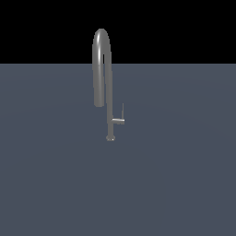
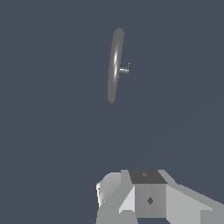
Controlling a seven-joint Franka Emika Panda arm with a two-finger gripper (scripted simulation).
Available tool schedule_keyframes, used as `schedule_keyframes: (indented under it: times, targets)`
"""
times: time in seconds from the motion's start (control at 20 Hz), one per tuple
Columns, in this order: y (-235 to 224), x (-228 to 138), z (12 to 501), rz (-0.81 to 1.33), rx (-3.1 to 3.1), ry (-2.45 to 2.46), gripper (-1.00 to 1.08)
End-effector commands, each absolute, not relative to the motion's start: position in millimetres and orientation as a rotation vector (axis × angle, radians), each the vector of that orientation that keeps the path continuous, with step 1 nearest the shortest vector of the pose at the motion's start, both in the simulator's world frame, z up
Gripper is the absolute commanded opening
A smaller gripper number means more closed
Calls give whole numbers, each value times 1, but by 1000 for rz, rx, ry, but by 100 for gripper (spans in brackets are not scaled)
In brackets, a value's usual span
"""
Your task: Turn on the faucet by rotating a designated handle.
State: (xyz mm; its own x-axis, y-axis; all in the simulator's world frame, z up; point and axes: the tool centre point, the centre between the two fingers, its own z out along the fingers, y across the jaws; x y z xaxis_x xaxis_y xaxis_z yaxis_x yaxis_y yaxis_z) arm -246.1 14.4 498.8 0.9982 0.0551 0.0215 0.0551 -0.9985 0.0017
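Observation:
The faucet is a tall grey gooseneck tap standing upright on the flat grey surface, with its small round base near the middle of the exterior view. The handle is a short stub off the stem toward the exterior view's right, ending in a thin rod that points up. The wrist view looks down on the faucet from well above, and the handle sticks out beside it. Part of my gripper shows at the picture's edge, far from the faucet. It does not show in the exterior view.
A plain flat grey-blue surface spreads around the faucet in every direction. A black background lies above its far edge.

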Motion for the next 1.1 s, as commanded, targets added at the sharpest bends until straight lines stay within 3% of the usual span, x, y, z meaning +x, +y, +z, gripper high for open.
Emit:
schedule_keyframes:
  times: [0.0, 0.55, 1.05]
  targets:
    - [14, -246, 499, 34, 3139, 87, -100]
    - [15, -229, 495, -32, 3183, 14, -100]
    - [13, -184, 480, -221, 3289, -195, -100]
